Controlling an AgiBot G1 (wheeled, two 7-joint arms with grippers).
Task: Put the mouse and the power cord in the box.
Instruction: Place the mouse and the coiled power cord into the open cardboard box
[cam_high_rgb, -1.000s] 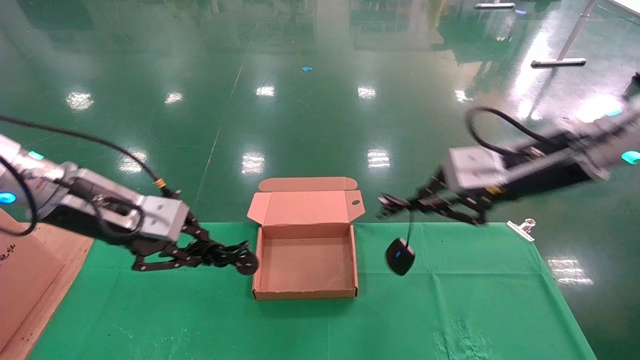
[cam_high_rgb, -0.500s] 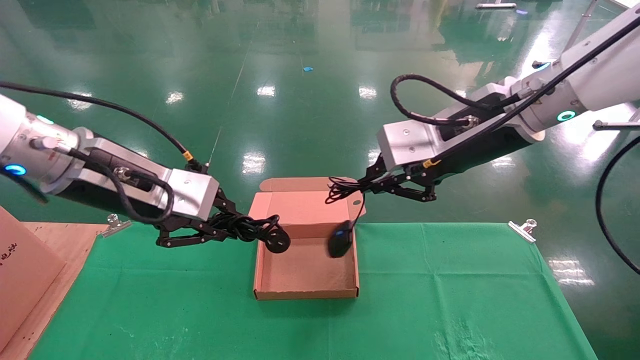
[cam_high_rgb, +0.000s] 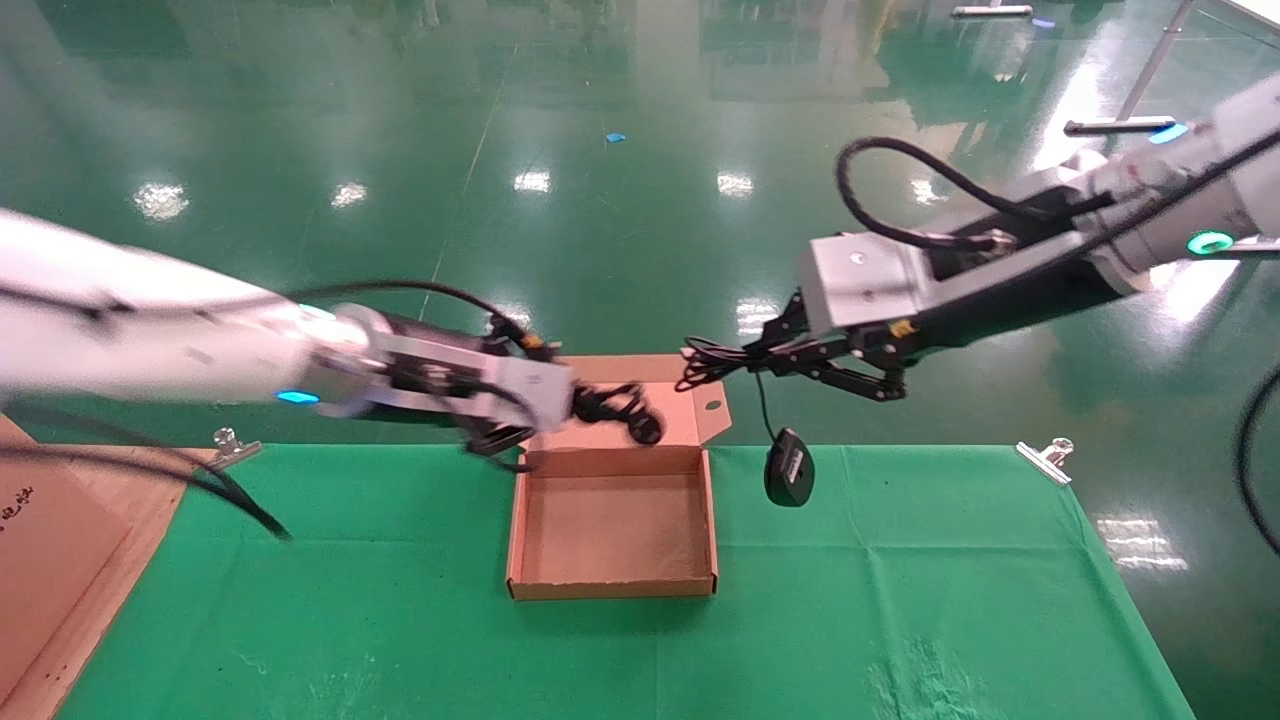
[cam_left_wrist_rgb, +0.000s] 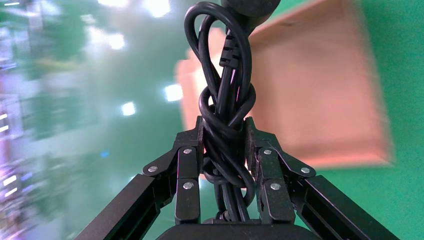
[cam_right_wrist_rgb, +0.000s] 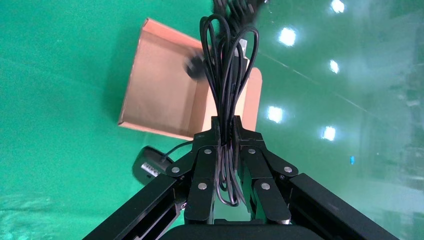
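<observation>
Both jaws clamped, left (cam_high_rgb: 600, 408) on power cord (cam_left_wrist_rgb: 225, 120), right (cam_high_rgb: 735, 362) on mouse (cam_high_rgb: 789, 468) cable; I'd worry mouse swings outside box (cam_high_rgb: 612, 585).

Silver-grey arms carry looping black cables and glowing rings, seemingly blue and green; black linkage fingers (cam_left_wrist_rgb: 186, 172) show small silver screws.

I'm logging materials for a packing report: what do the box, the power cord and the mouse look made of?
The box looks like matte brown cardboard: folded flaps, raw edges. The power cord, clamped in the left gripper, seems smooth, rubbery black plastic with a slight sheen. The mouse, dangling by its cable from the right gripper, appears hard black plastic.
</observation>
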